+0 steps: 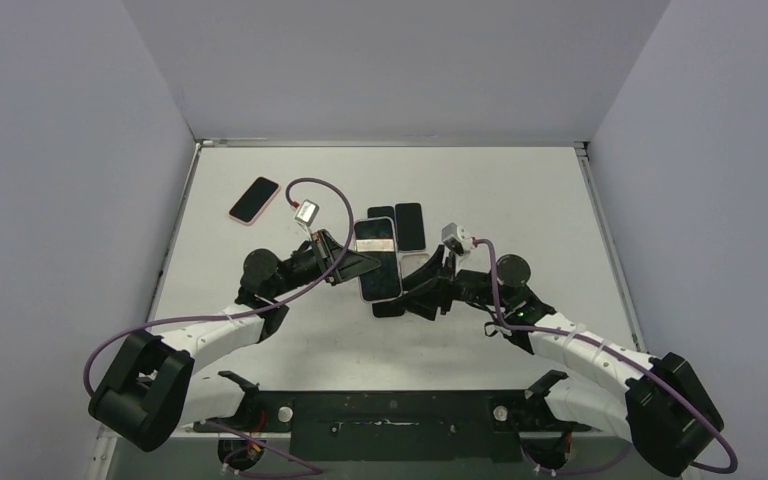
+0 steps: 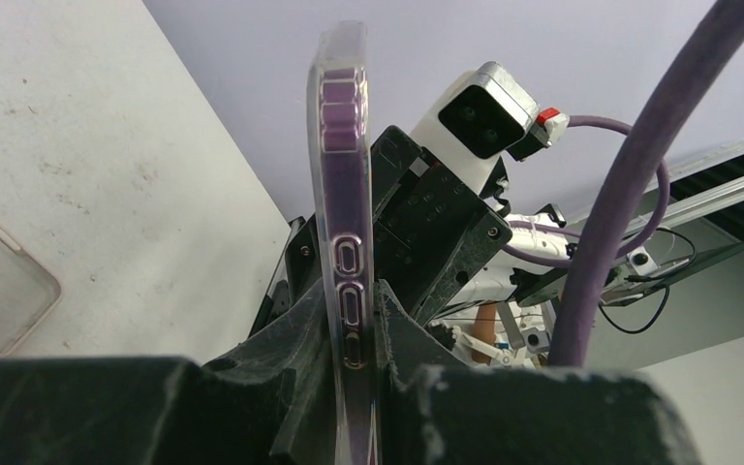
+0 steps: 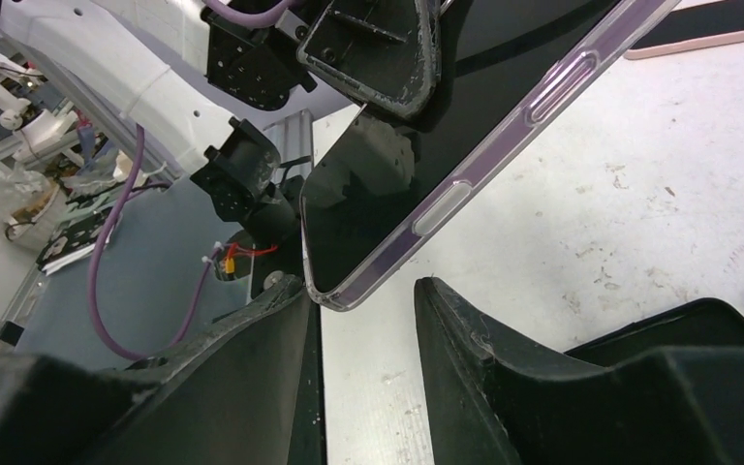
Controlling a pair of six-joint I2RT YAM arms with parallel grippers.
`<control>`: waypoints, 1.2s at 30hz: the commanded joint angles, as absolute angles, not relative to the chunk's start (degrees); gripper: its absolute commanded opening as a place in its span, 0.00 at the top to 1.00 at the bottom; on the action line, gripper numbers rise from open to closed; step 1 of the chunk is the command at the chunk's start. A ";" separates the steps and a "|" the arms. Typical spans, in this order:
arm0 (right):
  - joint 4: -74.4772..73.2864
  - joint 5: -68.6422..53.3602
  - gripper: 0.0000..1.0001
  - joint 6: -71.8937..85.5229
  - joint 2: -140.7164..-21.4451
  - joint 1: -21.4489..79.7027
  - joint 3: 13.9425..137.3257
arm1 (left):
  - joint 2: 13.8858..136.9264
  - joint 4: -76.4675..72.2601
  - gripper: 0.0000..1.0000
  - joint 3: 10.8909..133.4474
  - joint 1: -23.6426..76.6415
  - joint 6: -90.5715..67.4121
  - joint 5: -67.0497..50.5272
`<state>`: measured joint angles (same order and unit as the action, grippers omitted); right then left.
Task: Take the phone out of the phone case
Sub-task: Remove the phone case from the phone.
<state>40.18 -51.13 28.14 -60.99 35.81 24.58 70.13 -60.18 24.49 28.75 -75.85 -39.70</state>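
Observation:
A purple phone in a clear case (image 1: pixel 378 258) is held off the table between both arms. My left gripper (image 1: pixel 352 262) is shut on its flat faces; in the left wrist view the cased phone (image 2: pixel 342 194) stands edge-on between the fingers (image 2: pixel 354 320). My right gripper (image 1: pixel 425 282) is open. In the right wrist view the phone (image 3: pixel 417 145) shows its dark screen and side buttons, and its lower corner sits just at the tips of my right gripper (image 3: pixel 363 295), close to the left finger. A left gripper finger (image 3: pixel 373 44) presses the phone's screen.
A pink-cased phone (image 1: pixel 255 200) lies at the back left. Two dark phones (image 1: pixel 410 225) lie behind the held one, and another dark item (image 1: pixel 390 308) lies under it. An empty clear case (image 2: pixel 0 281) lies on the table. A black case (image 3: pixel 639 334) lies by my right fingers.

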 commanded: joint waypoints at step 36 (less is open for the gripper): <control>28.67 -66.69 1.00 -10.70 -71.12 32.35 37.73 | 77.25 -83.14 1.00 27.77 28.98 -92.89 -41.84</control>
